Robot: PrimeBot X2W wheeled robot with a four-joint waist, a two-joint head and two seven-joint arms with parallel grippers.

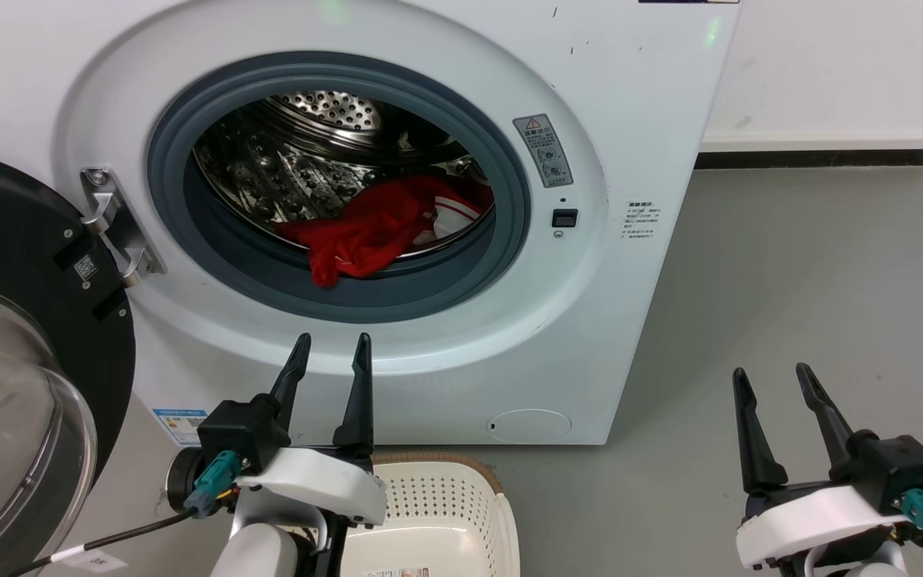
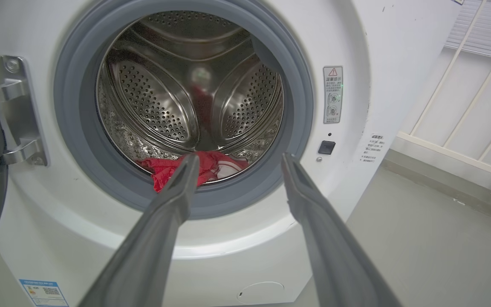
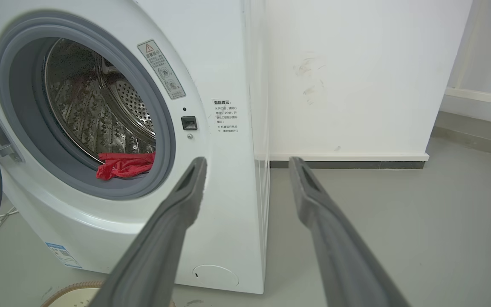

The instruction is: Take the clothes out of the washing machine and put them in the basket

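The clothes [image 1: 381, 228] lay in the washing machine [image 1: 590, 320] while the left gripper [image 1: 329, 353] and right gripper [image 1: 774, 383] hung wide and empty, clear of the basket [image 1: 445, 497].

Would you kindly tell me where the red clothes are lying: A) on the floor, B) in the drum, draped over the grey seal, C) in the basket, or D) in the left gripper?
B: the clothes sit low in the drum of the washing machine, one fold hanging over the grey seal, and the left gripper stands open outside it.
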